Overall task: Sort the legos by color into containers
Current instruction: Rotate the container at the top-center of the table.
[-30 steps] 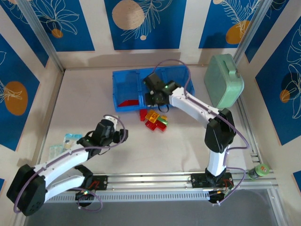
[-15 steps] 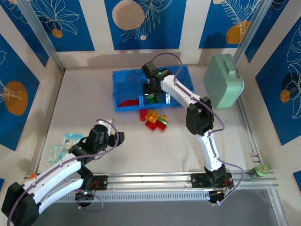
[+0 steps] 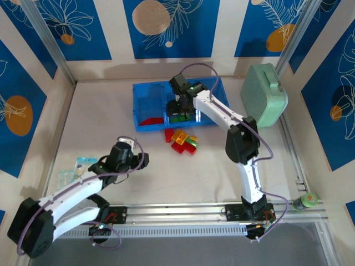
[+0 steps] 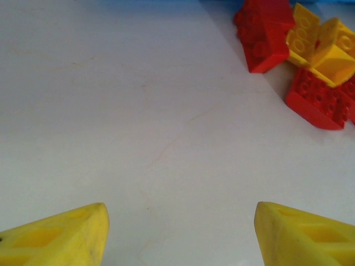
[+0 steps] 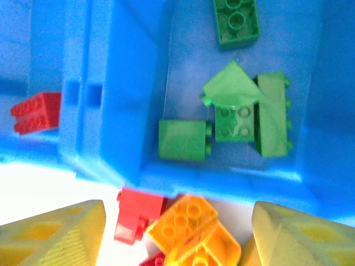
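The blue tray [image 3: 145,100] lies at the back of the table. My right gripper [image 3: 182,111] hangs open over its middle compartment, nothing between its fingers. In the right wrist view [image 5: 177,233] several green legos [image 5: 238,111] lie in that compartment, and a red brick [image 5: 36,112] lies in the one to its left past the wall [image 5: 111,111]. A loose pile of red and orange-yellow legos [image 3: 182,141] sits on the table just in front of the tray, an orange brick [image 5: 191,221] uppermost. My left gripper [image 3: 138,159] is open over bare table [image 4: 180,233], the pile's red brick [image 4: 263,33] ahead to its right.
A mint green case [image 3: 263,94] stands to the right of the tray. Clear plastic packets [image 3: 77,169] lie by the left arm. A small green-capped bottle [image 3: 305,201] sits at the right end of the metal rail [image 3: 183,210].
My right gripper shifted slightly above the middle compartment and opened its jaws. The left arm shifted slightly and stays open.
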You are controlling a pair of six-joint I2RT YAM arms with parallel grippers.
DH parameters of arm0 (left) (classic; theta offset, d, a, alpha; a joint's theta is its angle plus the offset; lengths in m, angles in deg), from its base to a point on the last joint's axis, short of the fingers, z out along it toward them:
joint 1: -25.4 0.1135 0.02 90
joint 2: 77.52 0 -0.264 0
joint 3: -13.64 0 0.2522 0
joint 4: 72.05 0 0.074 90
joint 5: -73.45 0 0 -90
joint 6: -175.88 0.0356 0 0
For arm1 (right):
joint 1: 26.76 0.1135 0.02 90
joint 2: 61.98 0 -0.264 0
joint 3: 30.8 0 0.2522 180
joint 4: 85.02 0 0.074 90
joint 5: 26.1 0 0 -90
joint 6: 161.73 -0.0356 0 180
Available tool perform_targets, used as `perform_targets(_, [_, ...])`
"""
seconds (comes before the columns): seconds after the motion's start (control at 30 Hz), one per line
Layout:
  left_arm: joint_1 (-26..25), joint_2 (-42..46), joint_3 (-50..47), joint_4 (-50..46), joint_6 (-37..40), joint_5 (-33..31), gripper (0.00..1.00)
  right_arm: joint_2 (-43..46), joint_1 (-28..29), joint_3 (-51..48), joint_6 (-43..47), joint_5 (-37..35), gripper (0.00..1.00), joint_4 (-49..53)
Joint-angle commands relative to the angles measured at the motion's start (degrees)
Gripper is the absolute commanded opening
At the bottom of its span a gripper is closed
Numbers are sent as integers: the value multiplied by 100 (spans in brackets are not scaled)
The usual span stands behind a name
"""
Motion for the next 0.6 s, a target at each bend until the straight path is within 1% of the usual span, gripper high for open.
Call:
perform_targets(0.0, [353, -498, 362, 646, -108, 495, 69, 1037, 59, -622, -71, -76, 71, -425])
perform_targets(0.13, [829, -1303, 762, 938, -64, 728, 68, 1905, 68, -1625, -199, -62, 71, -814])
perform_targets(0.33, [1342, -2354, 1214, 1567, -163, 1177, 67, 2914, 111, -3076, -484, -2, 71, -1315])
perform_targets(0.43, [1635, -2860, 1497, 1777, -210, 1381, 65, 3213, 112, -3576, -589, -35, 71, -1412])
perform_targets(0.57, [1820, -3494, 2058, 1830, -191, 1625, 64, 3462, 94, -3986, -687, -29, 71, -1474])
